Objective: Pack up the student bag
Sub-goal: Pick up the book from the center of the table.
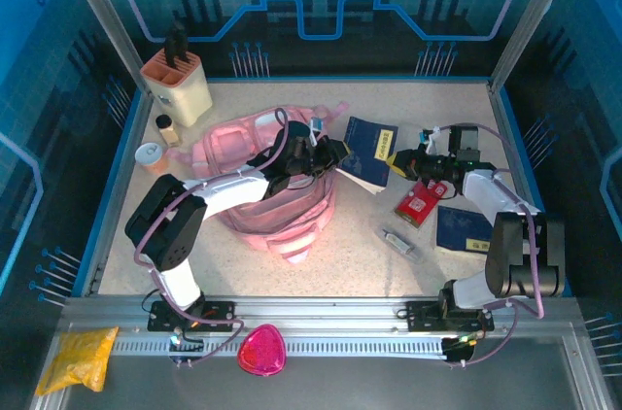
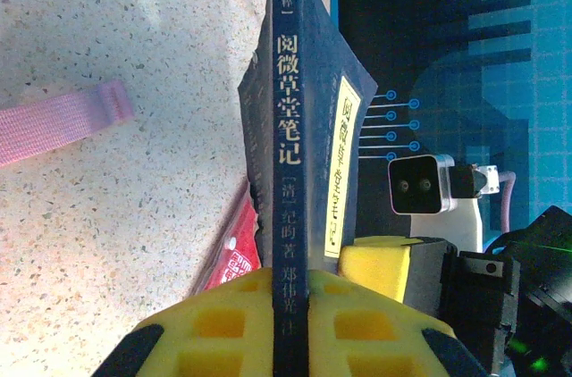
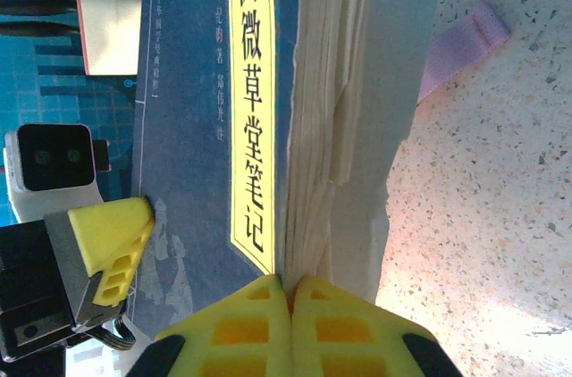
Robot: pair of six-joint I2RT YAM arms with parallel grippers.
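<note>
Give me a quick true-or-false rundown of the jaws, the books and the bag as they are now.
1. The left jaws and right jaws both clamp the same blue book. True.
2. That book is inside the bag. False: it is outside, just right of the bag.
3. A red packet lies on the table by the right arm. True.
4. The magenta pouch sits on the bag. False: it lies on the near rail, between the arm bases.
5. A second book lies flat further right. True.
</note>
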